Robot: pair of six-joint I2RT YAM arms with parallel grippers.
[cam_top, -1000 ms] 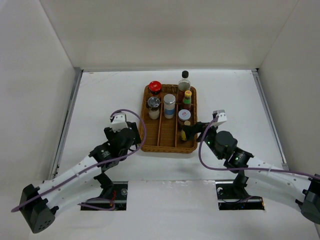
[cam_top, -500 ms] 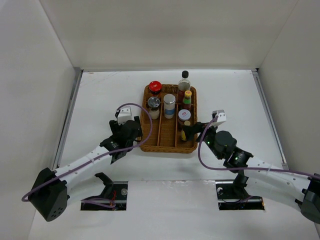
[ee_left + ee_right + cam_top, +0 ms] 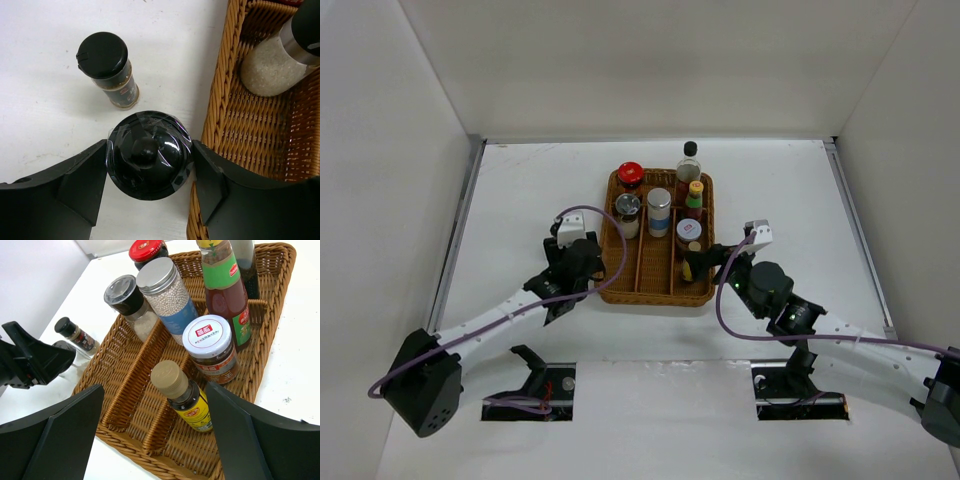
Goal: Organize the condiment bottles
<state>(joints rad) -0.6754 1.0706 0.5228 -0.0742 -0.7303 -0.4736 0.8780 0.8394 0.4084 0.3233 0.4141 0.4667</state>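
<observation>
Left pincer [image 3: 150, 146] closely flanking black-capped bottle [image 3: 149, 156], whether clamped unclear, wicker tray [image 3: 225, 110] alongside

Top view: fixed, high, behind both arm bases. It looks down and forward over the whole white surface [image 3: 520, 190], with walls on three sides. Farthest of the three; wicker tray [image 3: 655, 297] sits mid-frame.

Left wrist view: very near, pointing almost straight down between the fingers of the left hand [image 3: 150, 150]. The tray's left wall fills its right side.

Right wrist view: near, lower, slanted. It sits by the tray's near right corner, facing across it toward the far left.

Shared: all three hold the tray. Both wrist views catch the white-filled shaker [image 3: 272, 65] and the small black-capped bottle [image 3: 107, 70] outside the tray. The right wrist view also takes in the left hand at its left edge.
</observation>
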